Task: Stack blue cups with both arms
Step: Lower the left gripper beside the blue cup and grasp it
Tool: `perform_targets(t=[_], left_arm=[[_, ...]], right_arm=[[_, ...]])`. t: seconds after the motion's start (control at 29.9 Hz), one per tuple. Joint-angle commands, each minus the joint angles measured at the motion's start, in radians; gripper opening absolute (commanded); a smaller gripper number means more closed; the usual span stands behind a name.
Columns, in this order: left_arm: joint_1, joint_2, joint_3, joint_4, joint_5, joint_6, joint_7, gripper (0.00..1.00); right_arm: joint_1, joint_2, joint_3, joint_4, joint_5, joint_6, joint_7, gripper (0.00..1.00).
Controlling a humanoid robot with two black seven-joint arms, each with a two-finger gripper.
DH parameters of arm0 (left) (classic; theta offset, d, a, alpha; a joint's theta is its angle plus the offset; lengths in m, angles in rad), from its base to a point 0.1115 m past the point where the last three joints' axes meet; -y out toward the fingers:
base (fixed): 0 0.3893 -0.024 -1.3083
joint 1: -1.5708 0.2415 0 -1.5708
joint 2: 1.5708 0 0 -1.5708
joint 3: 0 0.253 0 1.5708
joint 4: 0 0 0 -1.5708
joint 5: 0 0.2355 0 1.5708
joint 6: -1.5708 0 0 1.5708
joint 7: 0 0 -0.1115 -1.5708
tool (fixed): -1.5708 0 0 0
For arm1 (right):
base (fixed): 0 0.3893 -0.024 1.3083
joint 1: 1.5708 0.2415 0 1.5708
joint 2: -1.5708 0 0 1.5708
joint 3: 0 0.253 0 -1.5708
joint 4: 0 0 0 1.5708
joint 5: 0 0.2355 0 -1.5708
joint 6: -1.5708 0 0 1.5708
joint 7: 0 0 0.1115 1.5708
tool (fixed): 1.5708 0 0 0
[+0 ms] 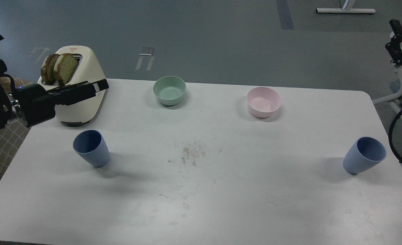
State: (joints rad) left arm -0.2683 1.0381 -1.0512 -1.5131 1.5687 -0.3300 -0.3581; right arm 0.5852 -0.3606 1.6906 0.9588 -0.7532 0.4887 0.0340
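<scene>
Two blue cups stand upright and apart on the white table [221, 204]: one at the left [91, 148], one at the far right [365, 154]. My left gripper [99, 86] reaches in level from the left edge, in front of the toaster, above and behind the left cup and not touching it. Its fingers are seen side-on as one dark bar, so their gap does not show. My right gripper [396, 44] is only partly in view at the top right edge, high and far behind the right cup. Neither gripper holds anything.
A cream toaster [82, 105] with two bread slices [59, 68] stands at the back left. A green bowl [169, 90] and a pink bowl [263, 101] sit along the back. Scuff marks lie mid-table. A black cable [393, 136] hangs at the right edge.
</scene>
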Motion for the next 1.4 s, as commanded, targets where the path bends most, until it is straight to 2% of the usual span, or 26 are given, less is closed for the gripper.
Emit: perform_targets(t=[0.0,0.33,0.6,0.84,1.0,1.17,1.27,1.37], left_arm=[[0.012,0.008,0.002,-0.002,0.151,0.016,0.001,0.97],[0.063,0.011,0.008,-0.001,0.297,0.016,-0.001,0.97],[0.05,0.007,0.065,0.079,0.485,0.016,-0.001,0.91],[0.06,0.001,0.066,0.106,0.487,0.016,-0.024,0.76],[0.061,-0.019,0.068,0.111,0.481,0.016,-0.024,0.76],[0.064,-0.026,0.068,0.117,0.479,0.016,-0.025,0.63],[0.078,-0.026,0.068,0.136,0.481,0.016,-0.027,0.62],[0.084,-0.026,0.071,0.149,0.484,0.016,-0.051,0.62]], right_arm=[[-0.013,0.008,0.0,-0.006,0.002,0.0,0.001,1.0],[-0.036,0.011,0.0,-0.015,0.0,0.0,0.001,1.0],[-0.047,0.009,0.0,-0.026,0.0,0.0,0.001,1.0],[-0.053,0.009,0.0,-0.026,0.0,0.0,0.004,1.0],[-0.053,0.009,0.0,-0.025,0.0,0.0,0.004,1.0],[-0.051,0.009,0.0,-0.023,0.0,0.0,0.004,1.0],[-0.051,0.009,0.0,-0.023,0.0,0.0,0.004,1.0],[-0.053,0.009,0.0,-0.023,0.0,0.0,0.004,1.0]])
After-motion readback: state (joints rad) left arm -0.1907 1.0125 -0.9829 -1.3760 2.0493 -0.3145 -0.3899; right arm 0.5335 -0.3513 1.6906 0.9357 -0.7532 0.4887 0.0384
